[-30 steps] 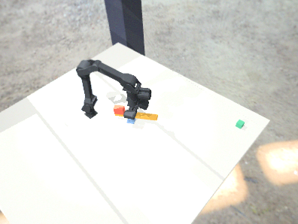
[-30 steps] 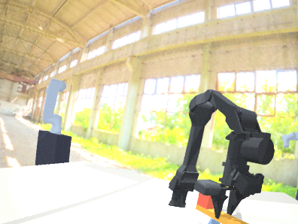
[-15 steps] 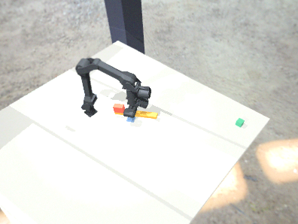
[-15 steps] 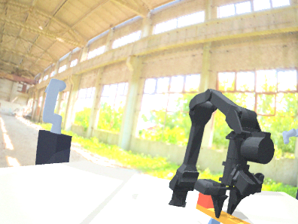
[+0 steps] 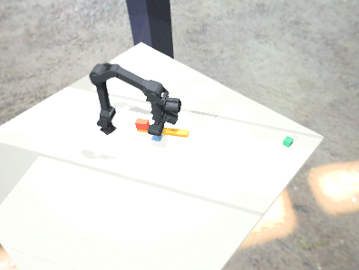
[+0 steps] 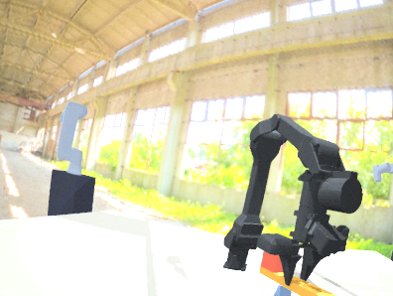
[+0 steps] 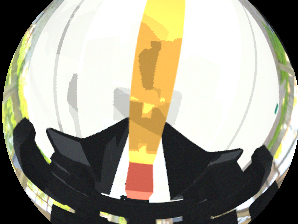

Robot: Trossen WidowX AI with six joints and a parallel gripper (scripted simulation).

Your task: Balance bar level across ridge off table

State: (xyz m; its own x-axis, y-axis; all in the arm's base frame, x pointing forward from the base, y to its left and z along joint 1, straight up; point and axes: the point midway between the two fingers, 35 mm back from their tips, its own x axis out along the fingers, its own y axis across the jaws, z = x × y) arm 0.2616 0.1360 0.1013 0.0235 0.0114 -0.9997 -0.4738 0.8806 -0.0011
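Claw (image 5: 157, 131) clenched on orange bar (image 5: 178, 132); blue ridge (image 5: 156, 138) just beneath

A white table (image 5: 136, 204) stands on gravel floor (image 5: 272, 54) inside a sunlit hall with tall windows (image 6: 223, 129).

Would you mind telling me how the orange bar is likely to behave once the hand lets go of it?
The orange bar looks straight and stiff, so it probably won't sag. The hand grips it near its red end, off-centre, so it may tip. Its flat faces make rolling unlikely.
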